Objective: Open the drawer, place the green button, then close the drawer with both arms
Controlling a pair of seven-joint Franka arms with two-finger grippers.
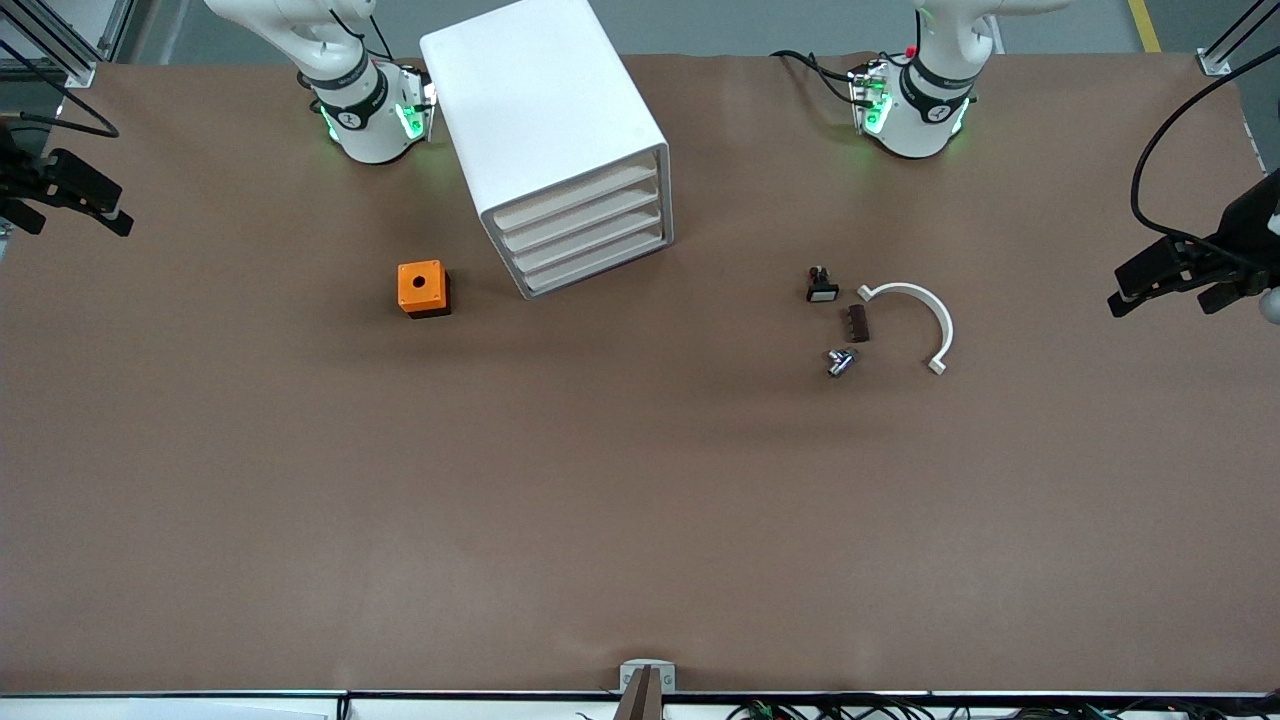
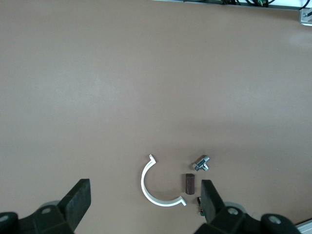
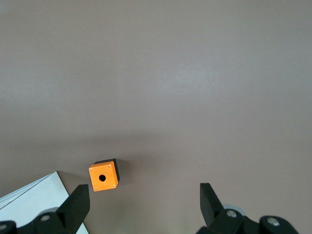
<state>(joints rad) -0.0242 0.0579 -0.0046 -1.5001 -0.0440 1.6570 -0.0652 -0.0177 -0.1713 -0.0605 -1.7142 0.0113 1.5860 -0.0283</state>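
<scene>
The left gripper [image 1: 1170, 288] hangs open, its 2 fingers [image 2: 78, 199] spread wide, above the left arm's end of the counter [image 1: 600, 500]. In the left wrist view a cluster of small parts lies on the counter under it. Closest to this gripper is a white half-ring clamp [image 1: 918, 318] [image 2: 157, 187], lying flat. Just beside the clamp, on the side away from the gripper, are 3 smaller parts in a loose row: a black part with a white rectangular cap [image 1: 822, 286], a little brown block [image 1: 858, 323] [image 2: 189, 183] and a silvery metal piece [image 1: 840, 361] [image 2: 201, 162]. None touches the gripper. I cannot tell which of them, if any, is the button.

The right gripper [image 1: 62, 198] is also open, fingers [image 3: 77, 204] wide apart, holding nothing, up over the right arm's end of the counter. From it toward the middle of the counter sits an orange box [image 1: 423, 289] [image 3: 103, 177] with a round hole in its top. Just past the box stands the big white cabinet [image 1: 545, 110], turned at an angle near the right arm's base; one corner of it shows in the right wrist view [image 3: 34, 200]. Its 4 drawers [image 1: 590, 228] are stacked one above another, all pushed in flush with the cabinet's front. The cabinet stands between the 2 grippers and well apart from both.
</scene>
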